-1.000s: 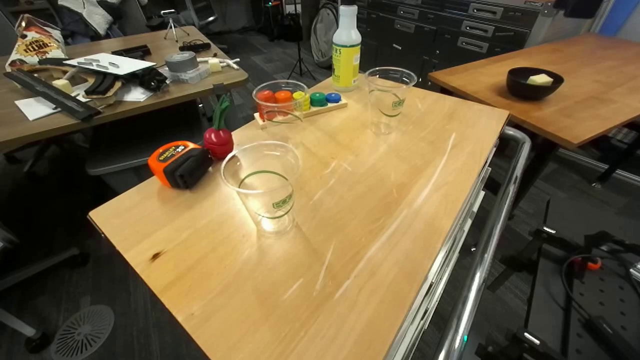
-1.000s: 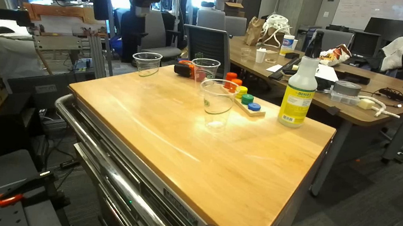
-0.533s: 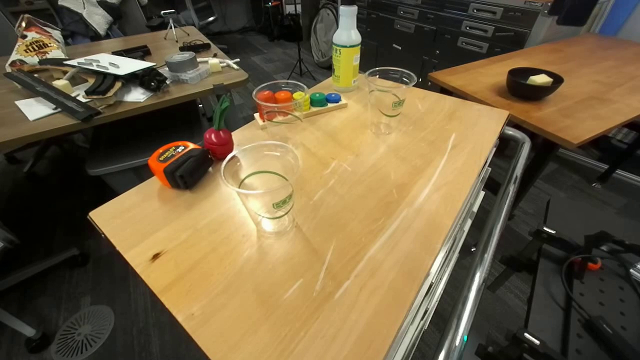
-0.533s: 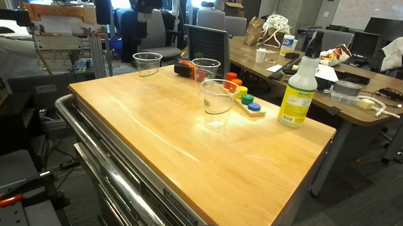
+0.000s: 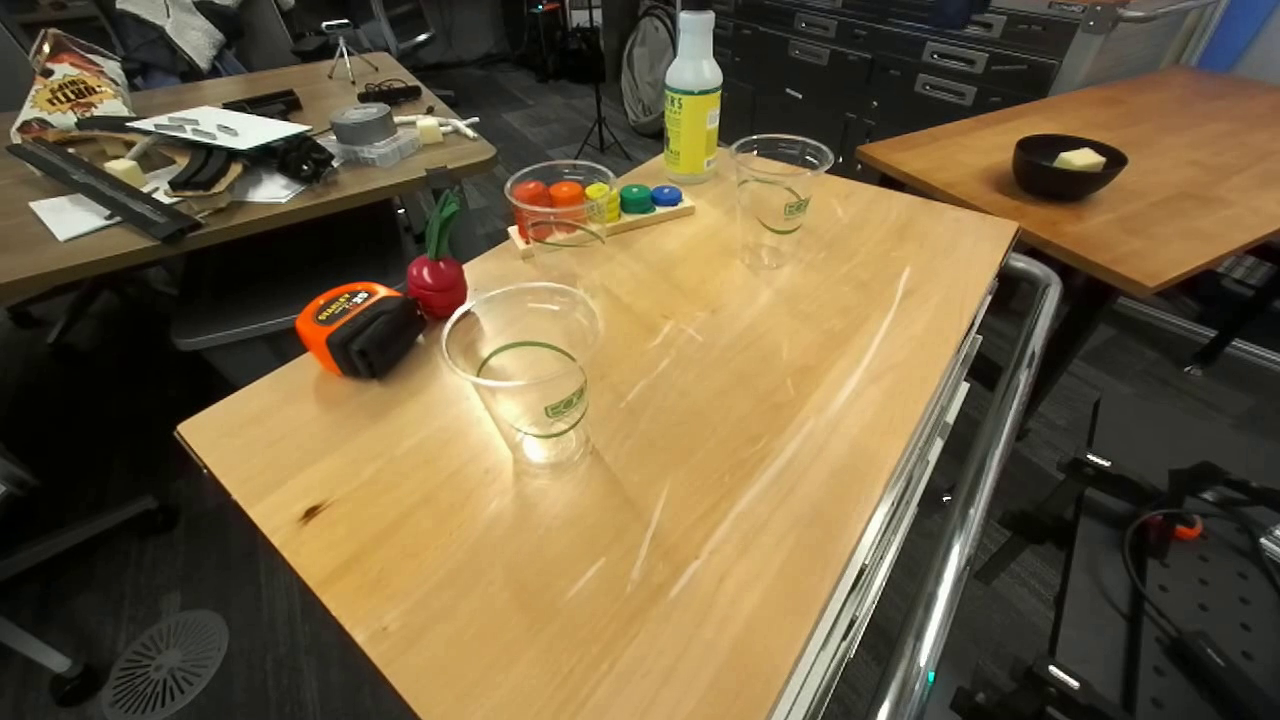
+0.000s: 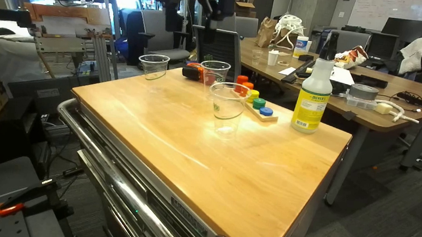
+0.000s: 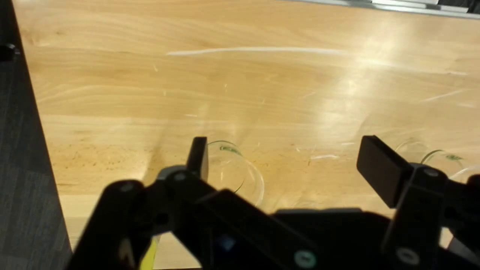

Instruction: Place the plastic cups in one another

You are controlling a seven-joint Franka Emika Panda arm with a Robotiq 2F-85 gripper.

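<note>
Three clear plastic cups with green print stand upright and apart on the wooden cart top. In both exterior views, one cup point(image 5: 780, 205) point(image 6: 227, 110) stands near the bottle. A second cup point(image 5: 530, 390) point(image 6: 154, 69) stands at the opposite end. A third cup point(image 5: 560, 225) point(image 6: 215, 73) is beside the coloured blocks. My gripper point(image 6: 191, 27) is in the air well above the cart. In the wrist view, the gripper point(image 7: 284, 150) is open and empty. A cup point(image 7: 232, 168) shows below, beside the left finger and partly hidden by it. Another cup point(image 7: 444, 159) is partly behind the right finger.
A yellow-labelled spray bottle point(image 5: 692, 130) point(image 6: 309, 106) stands at the cart's end. A wooden block toy point(image 5: 640, 205) lies along the edge. An orange tape measure point(image 5: 360, 330) and a red toy beet point(image 5: 437, 285) lie further along. A steel rail point(image 6: 123, 188) runs along the opposite side.
In an exterior view my gripper has moved to the right, high over the cart's far side. A dark part at the top edge of an exterior view has moved left. The cups have not moved.
</note>
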